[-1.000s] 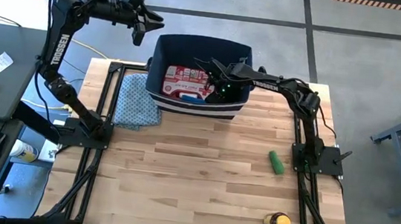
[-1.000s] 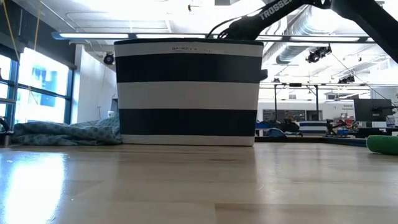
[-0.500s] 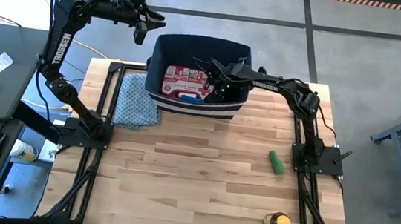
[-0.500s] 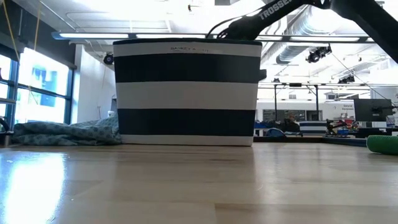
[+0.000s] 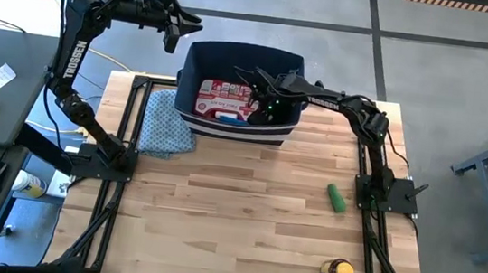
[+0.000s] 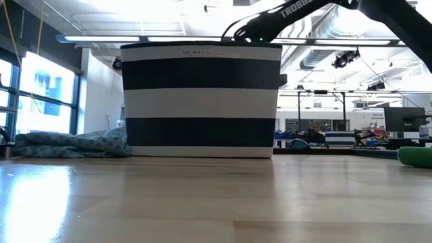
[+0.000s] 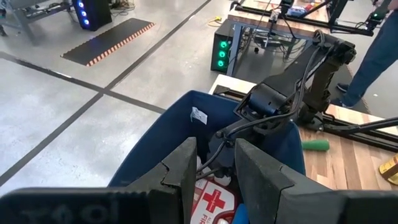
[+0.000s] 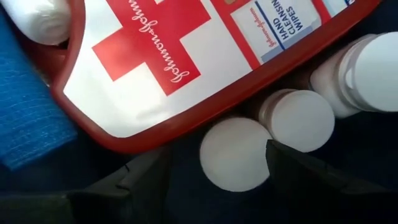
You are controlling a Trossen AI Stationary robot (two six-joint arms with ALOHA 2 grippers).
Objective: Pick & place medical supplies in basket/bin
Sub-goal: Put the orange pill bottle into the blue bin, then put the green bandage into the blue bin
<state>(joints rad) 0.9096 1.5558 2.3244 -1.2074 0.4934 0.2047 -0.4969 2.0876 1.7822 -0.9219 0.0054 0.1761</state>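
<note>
Right gripper [image 5: 255, 93] hung low inside navy bin [image 5: 200, 57], fingers parted around white bottle [image 8: 233, 154], beside first-aid kit [image 5: 221, 99]. Left gripper [image 5: 182, 32] waited above bin's far-left corner, half open, empty.

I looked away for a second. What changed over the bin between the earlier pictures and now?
The right pincer, down inside the basket, has spread its fingers wider around a small white bottle beside the first-aid kit; the basket shifted slightly to the left in the low view. The left pincer still hovers outside the basket, unchanged. The green cylinder, amber bottle and cloth stayed put.
</note>
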